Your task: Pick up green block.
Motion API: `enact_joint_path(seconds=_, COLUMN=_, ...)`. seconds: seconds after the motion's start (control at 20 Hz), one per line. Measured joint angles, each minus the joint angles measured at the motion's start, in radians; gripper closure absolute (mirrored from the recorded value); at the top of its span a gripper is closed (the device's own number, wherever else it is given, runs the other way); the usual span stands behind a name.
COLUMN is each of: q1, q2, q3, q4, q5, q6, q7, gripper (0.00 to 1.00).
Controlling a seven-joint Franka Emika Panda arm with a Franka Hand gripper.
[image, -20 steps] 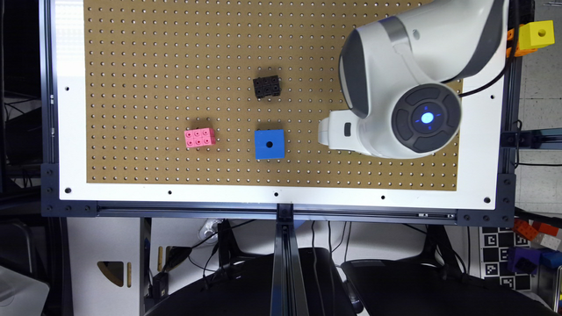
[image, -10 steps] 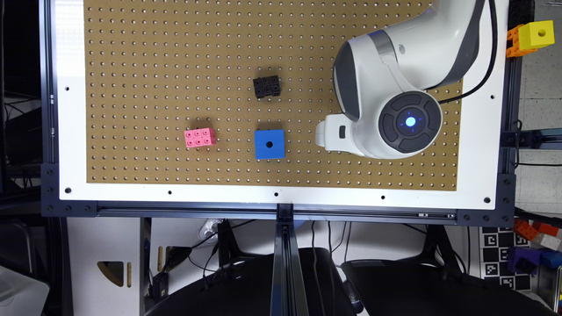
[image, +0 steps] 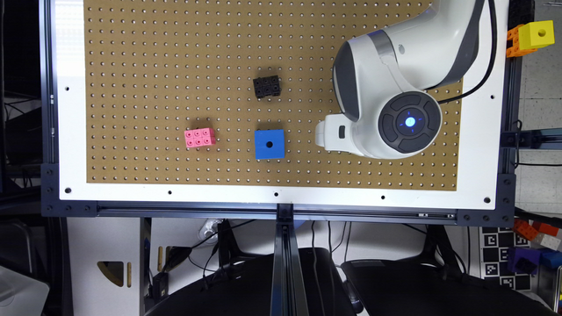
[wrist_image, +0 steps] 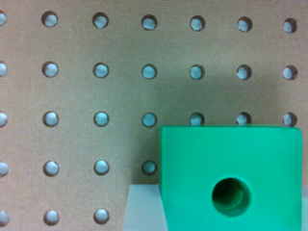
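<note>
The green block, a bright green cube with a round dark hole in its face, sits close under the wrist camera on the brown pegboard. My gripper is shut on it: a pale grey finger lies against one side of the block and a sliver of the other finger lies against the opposite side. In the exterior view the white gripper hangs over the board toward that view's right, and the arm hides the block.
A blue cube with a hole lies just to the exterior view's left of the gripper. Farther that way is a pink brick. A black brick lies behind them. A yellow cube sits off the board's far right corner.
The arm came down slightly, then held still over the last half second. The blue, pink and black pieces stayed put.
</note>
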State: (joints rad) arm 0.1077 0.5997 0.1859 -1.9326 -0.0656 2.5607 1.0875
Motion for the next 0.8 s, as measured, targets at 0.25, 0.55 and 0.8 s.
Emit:
enact_joint_path(seconds=0.25, q1=0.000, q2=-0.021, q3=0.000, q4=0.000, q5=-0.0001, q6=-0.018, q7=0.000, gripper=1.00)
enact_joint_path(seconds=0.55, q1=0.000, q2=-0.086, q3=0.000, q4=0.000, q5=-0.0001, q6=-0.086, q7=0.000, gripper=1.00)
enact_joint_path(seconds=0.8, q1=0.000, q2=-0.143, q3=0.002, q4=-0.001, q5=-0.0001, q6=-0.150, q7=0.000, gripper=1.00)
